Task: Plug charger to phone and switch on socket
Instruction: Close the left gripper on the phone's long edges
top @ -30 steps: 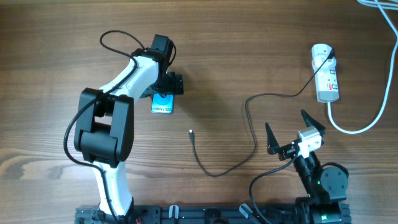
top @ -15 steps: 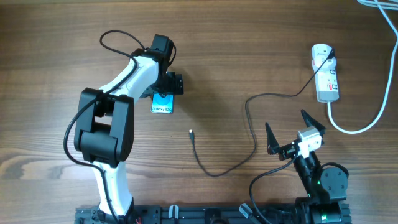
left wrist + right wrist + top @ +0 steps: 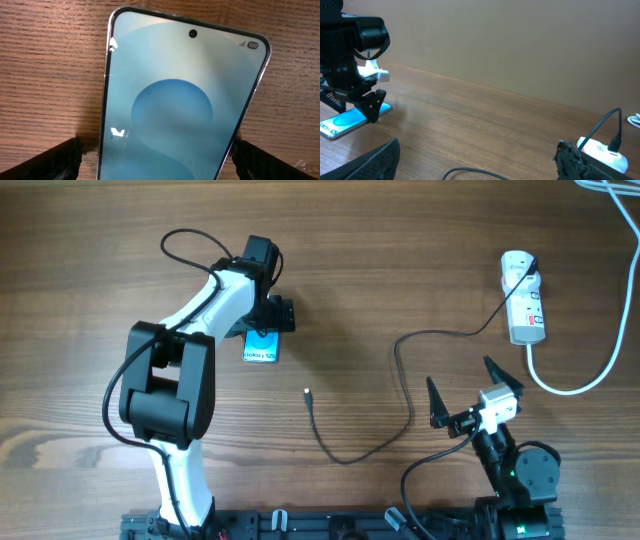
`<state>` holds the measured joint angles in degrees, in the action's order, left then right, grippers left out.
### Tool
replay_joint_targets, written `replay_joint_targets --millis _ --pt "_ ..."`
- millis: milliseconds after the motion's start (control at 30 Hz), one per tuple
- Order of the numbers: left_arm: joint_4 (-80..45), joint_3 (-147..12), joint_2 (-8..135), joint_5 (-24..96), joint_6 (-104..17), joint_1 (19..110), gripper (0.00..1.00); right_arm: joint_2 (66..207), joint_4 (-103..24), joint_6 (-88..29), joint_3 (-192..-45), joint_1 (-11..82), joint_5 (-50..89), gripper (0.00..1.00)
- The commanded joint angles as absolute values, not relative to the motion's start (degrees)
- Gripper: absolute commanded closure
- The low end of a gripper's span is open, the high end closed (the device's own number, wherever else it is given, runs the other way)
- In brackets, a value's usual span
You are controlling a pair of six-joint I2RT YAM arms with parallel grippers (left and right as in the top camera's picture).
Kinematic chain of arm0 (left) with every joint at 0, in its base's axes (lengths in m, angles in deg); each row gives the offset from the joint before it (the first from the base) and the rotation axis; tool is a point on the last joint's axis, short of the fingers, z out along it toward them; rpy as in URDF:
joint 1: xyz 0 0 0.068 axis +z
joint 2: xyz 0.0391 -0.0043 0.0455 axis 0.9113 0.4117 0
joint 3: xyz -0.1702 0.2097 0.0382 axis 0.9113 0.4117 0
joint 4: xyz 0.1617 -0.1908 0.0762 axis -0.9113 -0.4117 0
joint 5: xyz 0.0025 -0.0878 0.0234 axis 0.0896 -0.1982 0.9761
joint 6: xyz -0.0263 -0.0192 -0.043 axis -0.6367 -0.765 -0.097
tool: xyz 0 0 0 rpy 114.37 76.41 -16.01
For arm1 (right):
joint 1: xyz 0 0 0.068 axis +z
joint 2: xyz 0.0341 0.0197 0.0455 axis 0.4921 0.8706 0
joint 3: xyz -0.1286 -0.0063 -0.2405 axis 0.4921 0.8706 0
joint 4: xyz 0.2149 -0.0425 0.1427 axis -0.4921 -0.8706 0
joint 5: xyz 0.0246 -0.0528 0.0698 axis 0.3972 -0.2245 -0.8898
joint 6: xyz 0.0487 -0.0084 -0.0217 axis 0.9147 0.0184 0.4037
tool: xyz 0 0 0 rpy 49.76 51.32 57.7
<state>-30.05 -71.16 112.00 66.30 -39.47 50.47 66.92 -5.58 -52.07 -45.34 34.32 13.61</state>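
Fingers (image 3: 55,160) of my left hand (image 3: 268,322) stood spread on either side of the phone (image 3: 261,350), which lay flat on the worktop (image 3: 400,240) left of centre. My right hand (image 3: 458,375) hung spread wide at the near right. Between them curled the charger (image 3: 340,459), its plug in the socket (image 3: 524,315) at the far right.
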Motion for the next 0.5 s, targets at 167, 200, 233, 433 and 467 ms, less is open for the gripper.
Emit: replay_joint_targets --millis 167,200,233,433,467 --pt "-30.1 -69.41 113.84 67.06 -39.17 50.58 0.0 66.68 -5.25 -52.38 -45.25 34.51 12.86 0.0" --pt "-30.1 -69.41 113.84 67.06 -39.17 50.58 0.0 66.66 -5.27 -52.36 -45.25 34.51 12.86 0.0" --pt "-30.08 -69.41 113.84 67.06 -39.19 50.58 0.0 66.66 -5.27 -52.38 -45.25 34.51 12.86 0.0" --pt "-29.49 -69.69 113.81 67.1 -39.14 50.58 0.0 66.68 -5.27 -52.4 -45.25 34.51 12.86 0.0" --pt "-29.46 -69.82 113.68 67.1 -39.14 50.58 0.0 66.68 -5.27 -52.38 -45.25 34.51 12.86 0.0"
